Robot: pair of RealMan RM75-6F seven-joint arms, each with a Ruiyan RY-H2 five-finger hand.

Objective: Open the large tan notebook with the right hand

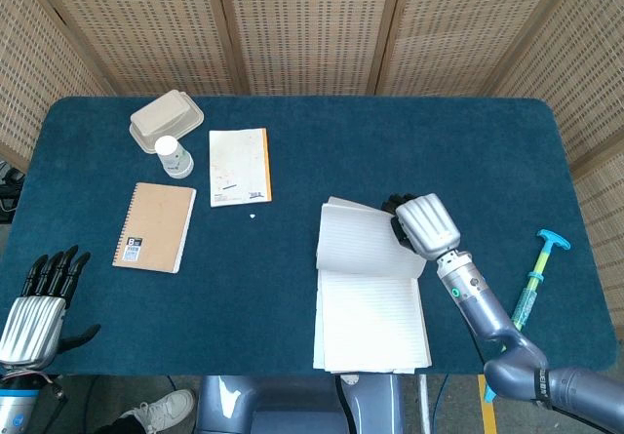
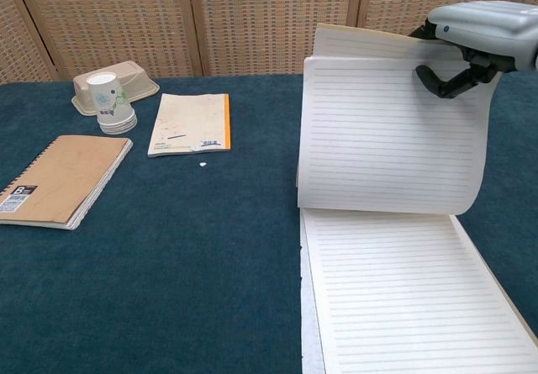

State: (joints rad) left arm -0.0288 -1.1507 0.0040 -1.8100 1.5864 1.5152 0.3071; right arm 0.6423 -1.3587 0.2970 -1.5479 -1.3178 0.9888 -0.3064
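Now right hand (image 2: 467,44) lifting notebook (image 1: 369,302) pages, table edge

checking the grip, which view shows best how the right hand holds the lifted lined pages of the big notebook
The chest view: the right hand pinches the top edge of the raised lined pages, side-on. The head view shows only the back of the hand above the pages.

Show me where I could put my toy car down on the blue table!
Bare cloth lies between the small spiral notebook and the open lined notebook, and across the far right of the table. It is crowded at the far left, around the paper cup, takeout box and notepad.
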